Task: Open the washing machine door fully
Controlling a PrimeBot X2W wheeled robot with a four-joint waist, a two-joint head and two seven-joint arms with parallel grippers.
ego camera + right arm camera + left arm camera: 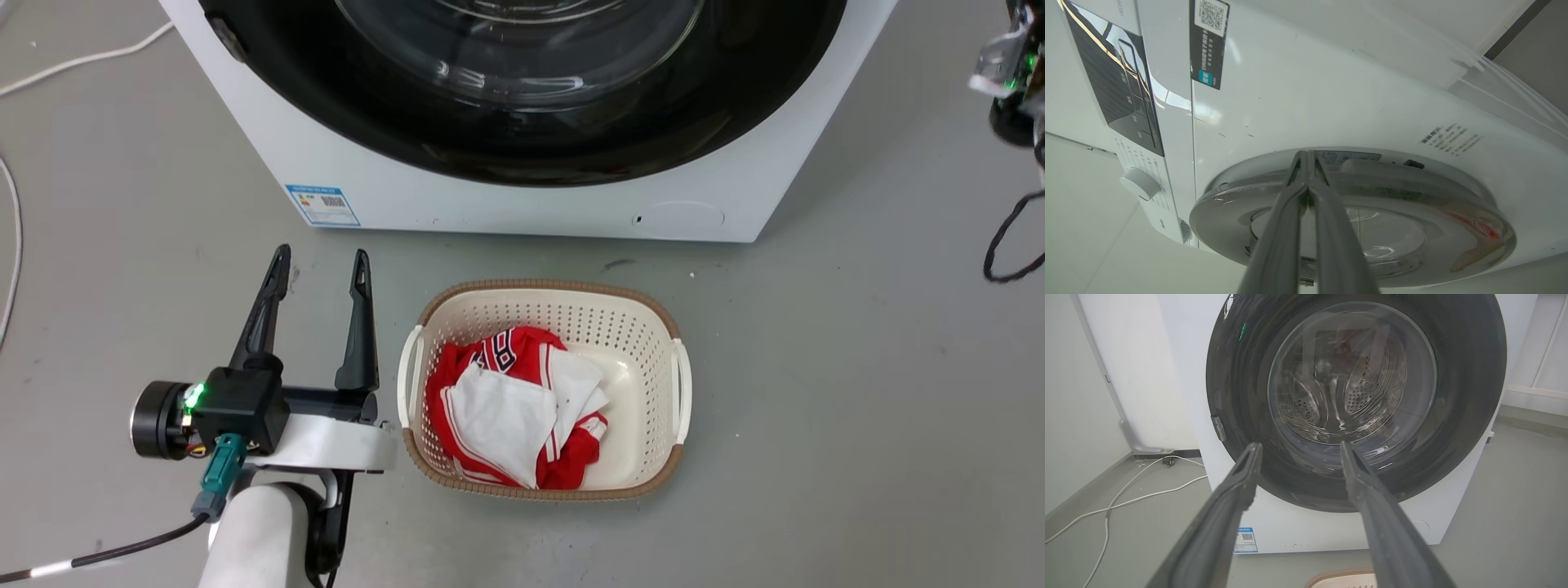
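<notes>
Low at the robot's left, the left claw (321,253) is held wide open and empty above the grey floor (816,367), fingers aimed at the machine ahead. The right claw (1306,154) is closed narrow, its two long dark fingers pressed together with nothing seen between them. Its tips are lined up with the rim of the large round glossy black washing machine door (1453,416), but contact cannot be told.

That door, with a bulging clear glass bowl at its centre, is set in the front of the big white boxy front-loading washing machine (490,208). Just before the machine, a cream perforated plastic laundry basket (547,287) with red and white clothes (506,408) is stood on the floor.

Little of the task is judged done. The door is seen standing slightly ajar from the white front, and the perforated steel drum (1361,398) is viewed through the glass. It is unlatched. A hold on the rim and the rest of the outward swing are judged left.

The door's face is pointed outward, toward the robot and the basket. Being round, it has no long axis across its face. Its central axis, through the glass bowl, is run level from front to back into the drum. A small metal fitting (1219,428) is seen at the rim on the left of the left wrist view.
</notes>
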